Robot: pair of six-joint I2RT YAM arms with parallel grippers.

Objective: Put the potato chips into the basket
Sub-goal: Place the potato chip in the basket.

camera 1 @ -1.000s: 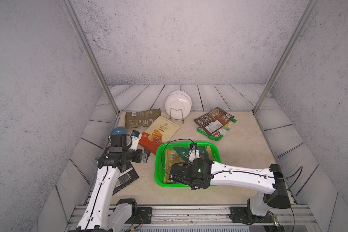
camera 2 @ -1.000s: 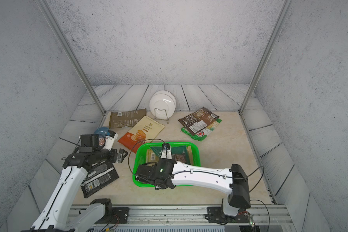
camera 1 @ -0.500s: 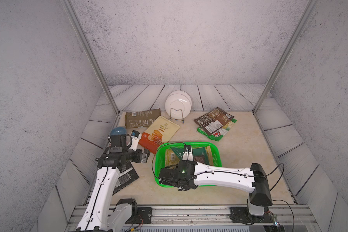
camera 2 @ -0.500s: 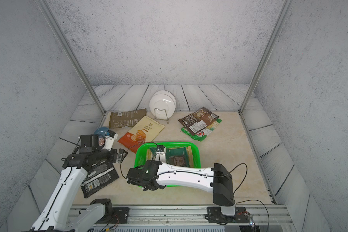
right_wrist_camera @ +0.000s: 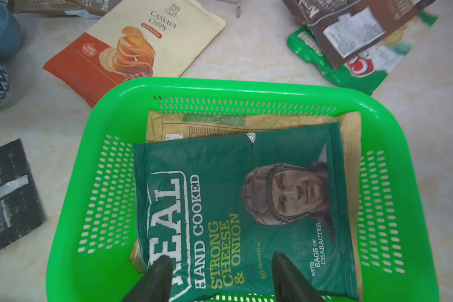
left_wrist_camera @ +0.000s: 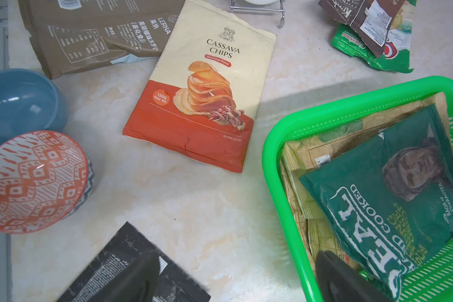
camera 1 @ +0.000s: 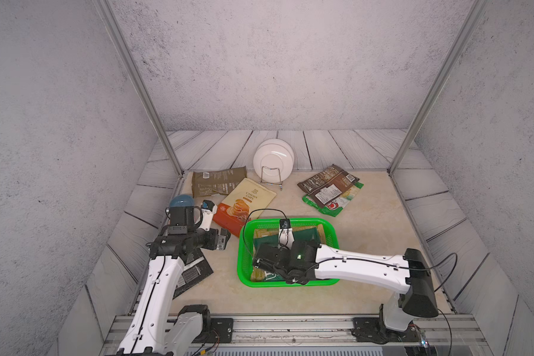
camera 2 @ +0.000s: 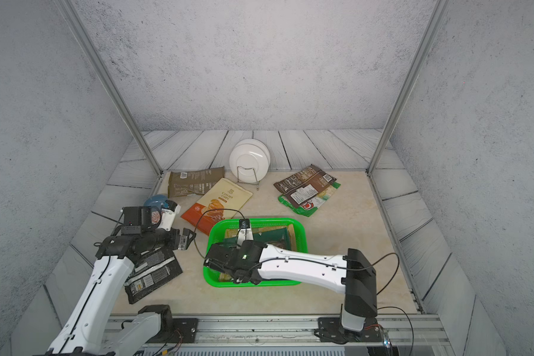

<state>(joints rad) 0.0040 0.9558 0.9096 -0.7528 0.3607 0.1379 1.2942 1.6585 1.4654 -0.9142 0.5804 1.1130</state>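
Jaws of the right gripper (right_wrist_camera: 220, 258) are seen parted, the green bag (right_wrist_camera: 246, 198) laid beneath them in the basket (right_wrist_camera: 220, 86); those of the left gripper (left_wrist_camera: 238, 256) are spread wide.

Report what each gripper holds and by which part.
Nothing is held. Right gripper open over the green bag in the basket; left gripper open, empty.

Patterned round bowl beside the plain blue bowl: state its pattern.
The patterned round bowl has red-and-white zigzag diamonds inside, blue-and-white outside; clearest in the left wrist view.
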